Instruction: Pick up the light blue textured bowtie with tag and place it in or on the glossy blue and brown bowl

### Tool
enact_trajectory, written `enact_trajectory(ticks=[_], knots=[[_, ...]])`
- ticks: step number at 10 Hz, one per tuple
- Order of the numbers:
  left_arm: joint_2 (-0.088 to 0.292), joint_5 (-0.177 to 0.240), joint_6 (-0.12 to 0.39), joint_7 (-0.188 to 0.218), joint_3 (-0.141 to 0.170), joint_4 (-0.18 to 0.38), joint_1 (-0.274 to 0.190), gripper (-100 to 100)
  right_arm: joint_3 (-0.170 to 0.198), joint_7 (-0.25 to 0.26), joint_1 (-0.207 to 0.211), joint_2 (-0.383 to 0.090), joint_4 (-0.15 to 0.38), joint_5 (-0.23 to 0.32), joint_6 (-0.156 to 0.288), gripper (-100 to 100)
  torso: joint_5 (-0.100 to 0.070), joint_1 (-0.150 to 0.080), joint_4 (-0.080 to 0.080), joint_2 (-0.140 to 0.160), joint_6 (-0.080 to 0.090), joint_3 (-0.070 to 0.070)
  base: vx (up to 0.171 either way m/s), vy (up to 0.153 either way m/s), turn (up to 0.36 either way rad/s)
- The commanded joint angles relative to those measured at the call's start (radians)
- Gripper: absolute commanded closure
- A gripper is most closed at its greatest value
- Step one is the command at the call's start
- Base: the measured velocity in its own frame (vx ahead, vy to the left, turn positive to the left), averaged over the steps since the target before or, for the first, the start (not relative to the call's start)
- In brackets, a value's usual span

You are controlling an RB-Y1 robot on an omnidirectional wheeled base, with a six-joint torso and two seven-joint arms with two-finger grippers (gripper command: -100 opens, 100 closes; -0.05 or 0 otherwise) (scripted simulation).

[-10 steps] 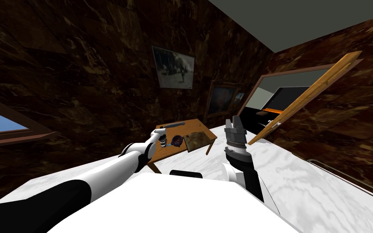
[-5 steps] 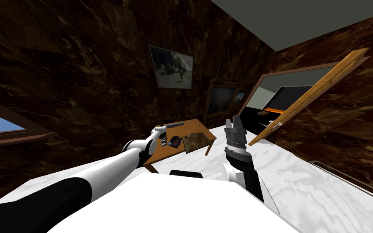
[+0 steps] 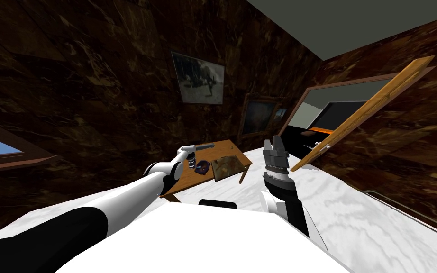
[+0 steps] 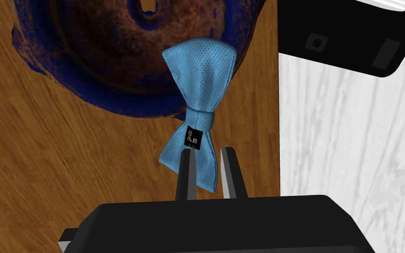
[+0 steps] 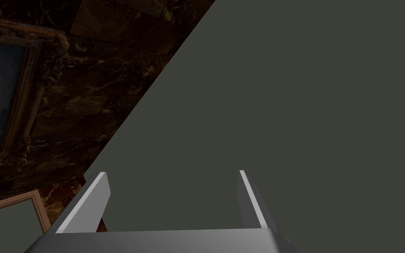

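Two thin fingers [image 4: 187,171] of your left gripper [image 4: 207,151] are pinching the near wing of the bowtie [image 4: 199,83], drawn close together with the cloth between them. The black tag [image 4: 193,137] sits just past the fingertips. The far wing stands out beyond it, over the near rim of the bowl [image 4: 109,57]. So the bowtie is held up off the table [image 4: 43,167] and is partly above the bowl, not lying in it.

Over the last second the whole room has slid a little in the head view. That is your own base or torso turning, not the furniture. Against that shift, the left hand has drawn closer to the bowl: a second ago a gap showed between them, and now they nearly overlap.

I judge the carry to be almost done, with the grasp made and only the release left. The bowl's middle lies ahead of the jaws, on the side away from the table edge. A short further reach that way should bring the whole bowtie over the hollow. If you let go here, the near wing may catch the rim or drop on the table.

Past the table edge, on the jaws' other side, is white floor [image 4: 351,145]. Your right gripper [image 5: 173,172] is held up well apart from the table, fingers spread wide and holding nothing.
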Motion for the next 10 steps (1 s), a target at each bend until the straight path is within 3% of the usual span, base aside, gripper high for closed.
enact_trajectory(ticks=[1, 2, 6, 7, 8, 10], knots=[[0.012, -0.009, 0.026, 0.017, -0.002, 0.004, -0.023, 100, 0.0, 0.0, 0.0, 0.0, 0.0, 0.0, 0.0, 0, 0.0, 0.0, 0.0, 0.0, 0.0, 0.0, 0.07, -0.119, -0.105], [0.013, -0.017, 0.034, 0.023, -0.004, -0.013, -0.019, 100, 0.0, 0.0, 0.0, 0.0, 0.0, 0.0, 0.0, 0, 0.0, -0.003, 0.0, -0.002, 0.001, -0.001, 0.059, -0.159, -0.184], [0.021, -0.088, 0.063, 0.05, -0.018, -0.168, 0.044, 100, 0.0, 0.0, 0.0, 0.0, 0.0, 0.0, 0.0, 0, 0.0, -0.003, 0.001, 0.002, 0.001, 0.001, 0.01, -0.095, -0.267], [0.019, -0.077, 0.076, 0.044, -0.016, -0.172, 0.045, 100, 0.0, 0.0, 0.0, 0.0, 0.0, 0.0, 0.0, 0, 0.0, 0.0, 0.001, 0.004, 0.0, 0.002, -0.008, -0.005, -0.056], [0.018, -0.078, 0.076, 0.046, -0.016, -0.175, 0.044, -100, 0.0, 0.0, 0.0, 0.0, 0.0, 0.0, 0.0, 0, 0.001, 0.003, 0.001, 0.004, -0.001, 0.002, 0.0, 0.0, 0.0], [0.018, -0.078, 0.075, 0.046, -0.016, -0.175, 0.044, -100, 0.0, 0.0, 0.0, 0.0, 0.0, 0.0, 0.0, 0, 0.001, 0.005, 0.001, 0.005, -0.001, 0.002, 0.0, 0.0, 0.0]])
